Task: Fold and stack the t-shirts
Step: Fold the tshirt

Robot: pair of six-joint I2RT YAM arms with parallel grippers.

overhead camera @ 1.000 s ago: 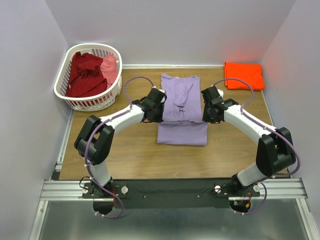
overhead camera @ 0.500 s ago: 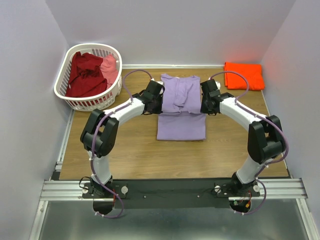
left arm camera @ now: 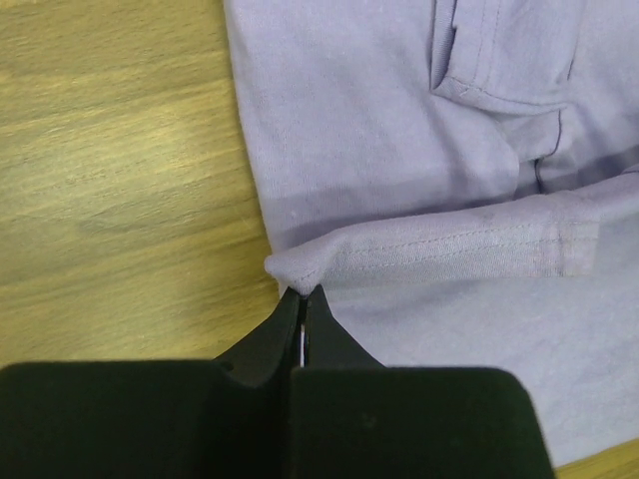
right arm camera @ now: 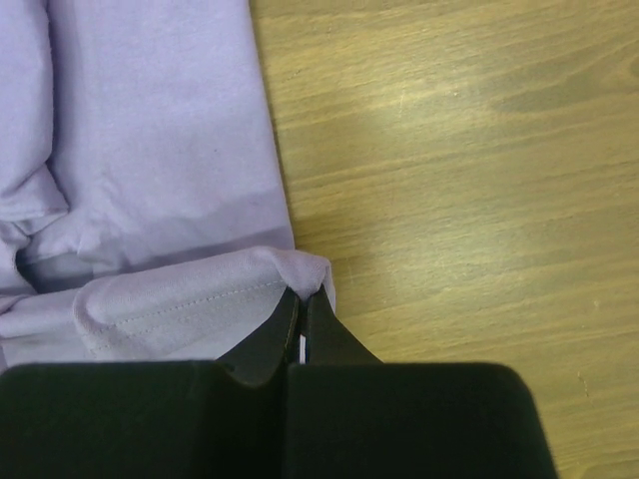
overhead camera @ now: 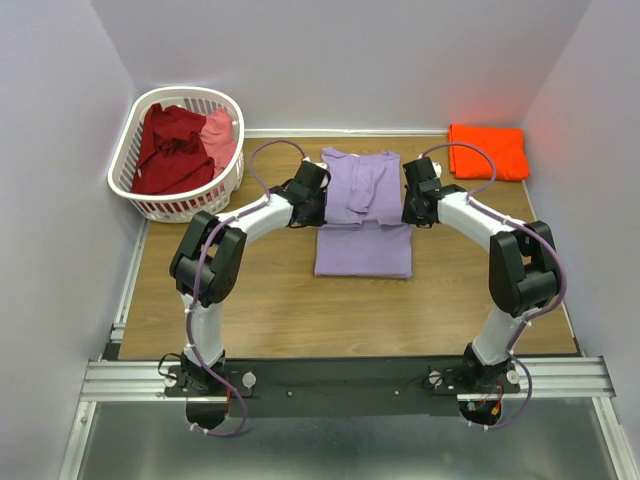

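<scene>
The lavender t-shirt (overhead camera: 363,215) lies on the table's middle, its near part folded up toward the far end. My left gripper (overhead camera: 312,208) is shut on the hem's left corner (left arm camera: 295,269). My right gripper (overhead camera: 414,208) is shut on the hem's right corner (right arm camera: 305,271). Both hold the hem edge over the shirt's body. An orange t-shirt (overhead camera: 488,151) lies folded at the far right corner. A dark red t-shirt (overhead camera: 170,148) and a pink t-shirt (overhead camera: 220,130) lie in the basket.
A white slotted laundry basket (overhead camera: 190,203) stands at the far left corner. Grey walls close in the table on three sides. Bare wood (overhead camera: 270,300) shows between the lavender shirt and the arm bases.
Both grippers have carried the lavender shirt's near hem toward the far end, so the folded part has grown longer. Both arms have stretched further out.
</scene>
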